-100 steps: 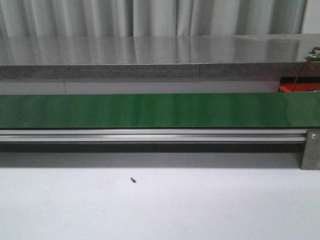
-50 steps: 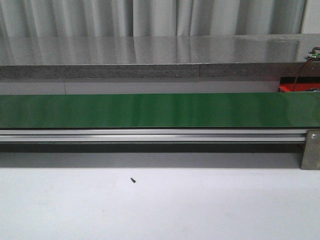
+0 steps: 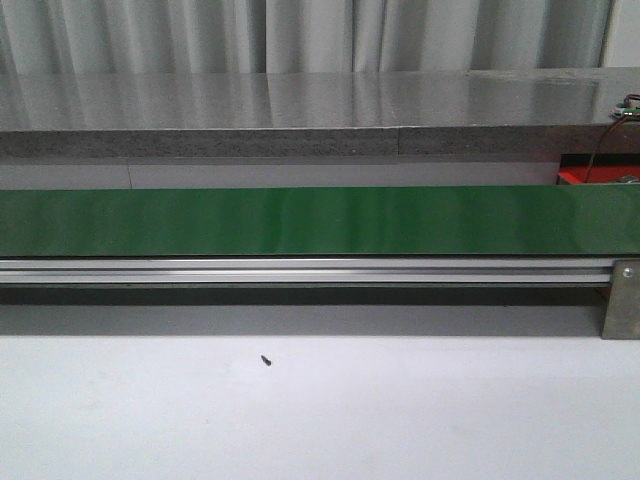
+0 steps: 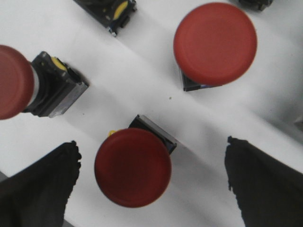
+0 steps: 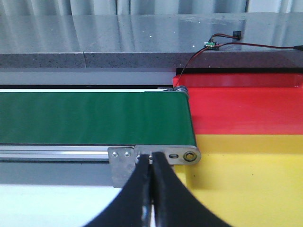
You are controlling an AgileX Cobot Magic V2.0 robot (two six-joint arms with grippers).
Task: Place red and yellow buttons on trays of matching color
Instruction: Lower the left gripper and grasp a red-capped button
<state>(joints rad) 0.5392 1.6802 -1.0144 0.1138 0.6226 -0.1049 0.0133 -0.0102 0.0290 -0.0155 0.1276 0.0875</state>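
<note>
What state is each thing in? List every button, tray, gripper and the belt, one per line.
Left gripper: open, fingers either side of a red button.
Near red button: upright, cap up, not gripped.
Far red button: upright, cap up.
Side red button: upright, cap up.
Right gripper: shut, holding nothing.
Green belt: bare.
Red tray: nothing on it.
Yellow tray: nothing on it.

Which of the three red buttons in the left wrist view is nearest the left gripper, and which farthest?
Measured from the left gripper, open:
1. Red button between the fingers, nearest.
2. Upright red button, at the frame's edge beyond one finger.
3. Upright red button, about as far as the second; too close to call.
</note>
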